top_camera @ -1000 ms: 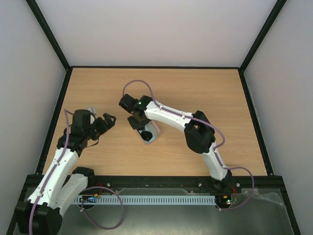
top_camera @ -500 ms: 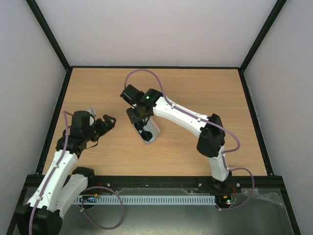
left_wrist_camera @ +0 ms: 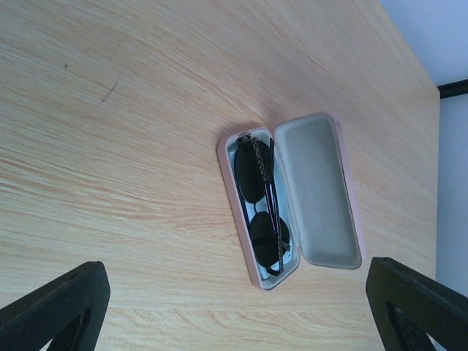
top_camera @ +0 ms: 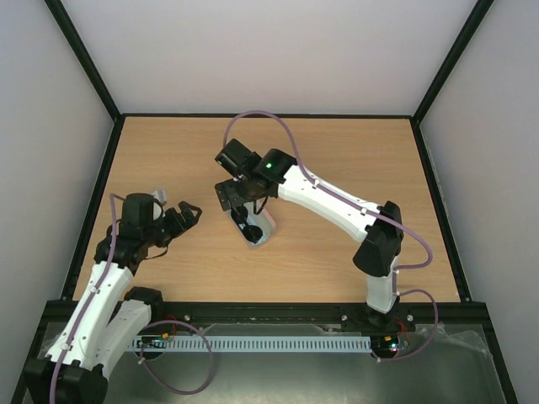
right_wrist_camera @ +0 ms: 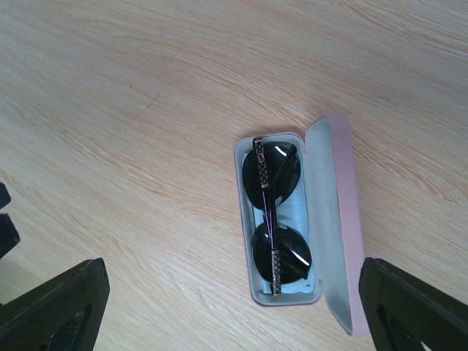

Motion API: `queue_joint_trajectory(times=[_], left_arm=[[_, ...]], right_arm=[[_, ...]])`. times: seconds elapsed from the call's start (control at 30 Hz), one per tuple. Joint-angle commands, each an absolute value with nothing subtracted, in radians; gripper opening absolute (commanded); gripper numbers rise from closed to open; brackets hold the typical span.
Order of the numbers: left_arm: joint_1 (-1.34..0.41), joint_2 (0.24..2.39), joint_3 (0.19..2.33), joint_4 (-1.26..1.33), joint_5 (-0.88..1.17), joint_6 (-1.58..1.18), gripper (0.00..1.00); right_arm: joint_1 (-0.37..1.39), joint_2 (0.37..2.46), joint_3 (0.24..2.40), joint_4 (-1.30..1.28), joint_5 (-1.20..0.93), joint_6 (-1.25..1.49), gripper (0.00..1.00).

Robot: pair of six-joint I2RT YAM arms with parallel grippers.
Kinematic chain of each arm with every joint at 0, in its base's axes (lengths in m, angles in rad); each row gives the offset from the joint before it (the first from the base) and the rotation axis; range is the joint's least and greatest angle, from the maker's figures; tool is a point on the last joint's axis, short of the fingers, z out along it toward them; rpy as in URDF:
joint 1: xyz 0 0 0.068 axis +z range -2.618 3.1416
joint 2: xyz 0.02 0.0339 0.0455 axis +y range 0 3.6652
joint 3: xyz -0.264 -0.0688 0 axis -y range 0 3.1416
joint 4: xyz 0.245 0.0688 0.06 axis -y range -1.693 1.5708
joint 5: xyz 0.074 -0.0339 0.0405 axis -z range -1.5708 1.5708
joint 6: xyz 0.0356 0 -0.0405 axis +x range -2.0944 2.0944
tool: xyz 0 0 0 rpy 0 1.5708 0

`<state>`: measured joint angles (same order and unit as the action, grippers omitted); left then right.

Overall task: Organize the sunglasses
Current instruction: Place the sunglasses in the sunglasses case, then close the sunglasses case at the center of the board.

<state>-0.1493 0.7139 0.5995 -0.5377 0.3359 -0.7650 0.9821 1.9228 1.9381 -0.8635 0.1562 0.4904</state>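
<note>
With the sunglasses (right_wrist_camera: 270,179) seated in the open case (right_wrist_camera: 338,219), the right gripper (top_camera: 232,198) above it and the left gripper (top_camera: 187,210) beside it are held wide open.

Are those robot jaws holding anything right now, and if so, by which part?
Nothing is held. Both sets of jaws stand open and empty; the sunglasses lie inside the open pink case, untouched.

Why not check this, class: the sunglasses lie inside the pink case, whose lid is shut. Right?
No: the right wrist view shows the lid open. The sunglasses do lie inside the pink case.
</note>
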Motion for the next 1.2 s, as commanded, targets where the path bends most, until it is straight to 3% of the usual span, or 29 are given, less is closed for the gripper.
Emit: queue_joint_trajectory(times=[0.0, 0.77, 1.17], left_arm=[[-0.143, 0.700, 0.613, -0.592, 0.377, -0.735, 0.99], [-0.143, 0.708, 0.621, -0.641, 0.373, -0.723, 0.99], [-0.143, 0.850, 0.694, -0.588, 0.343, -0.708, 0.99]], right_arm=[[0.988, 1.863, 1.896, -0.908, 0.141, 0.528, 0.97], [0.941, 1.394, 1.343, -0.667, 0.034, 0.630, 0.99], [0.730, 1.318, 1.185, -0.544, -0.095, 0.591, 0.99]])
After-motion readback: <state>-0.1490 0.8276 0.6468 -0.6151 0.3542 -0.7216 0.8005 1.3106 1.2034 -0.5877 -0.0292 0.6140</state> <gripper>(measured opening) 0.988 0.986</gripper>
